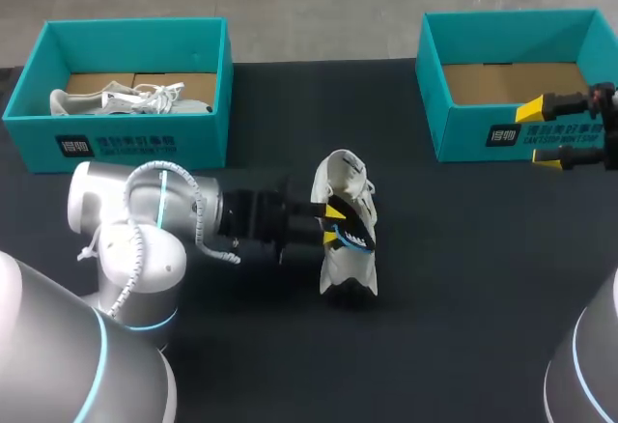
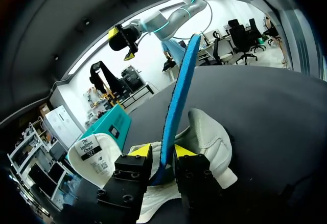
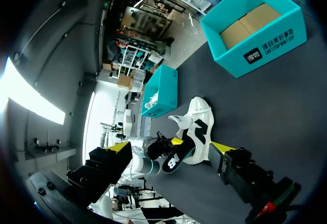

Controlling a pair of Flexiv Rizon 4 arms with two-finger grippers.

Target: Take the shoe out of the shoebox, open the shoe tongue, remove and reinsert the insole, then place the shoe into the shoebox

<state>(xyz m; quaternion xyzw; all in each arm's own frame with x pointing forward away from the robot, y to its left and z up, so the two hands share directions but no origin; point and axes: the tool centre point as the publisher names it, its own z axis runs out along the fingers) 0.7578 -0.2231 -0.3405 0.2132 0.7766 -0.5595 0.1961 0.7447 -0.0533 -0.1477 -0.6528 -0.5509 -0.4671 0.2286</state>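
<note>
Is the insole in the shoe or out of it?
Mostly out: the left pincer is shut on the blue insole, which sticks up from the white shoe.

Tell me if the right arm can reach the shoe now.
Probably yes. The right gripper hangs open by the right shoebox, only table lies between it and the shoe, and the left gripper, shut on the insole, occupies its far side.

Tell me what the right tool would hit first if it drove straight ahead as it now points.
Likely the white shoe, standing ahead of the right tool where the left tool grips its insole; depth is unclear.
</note>
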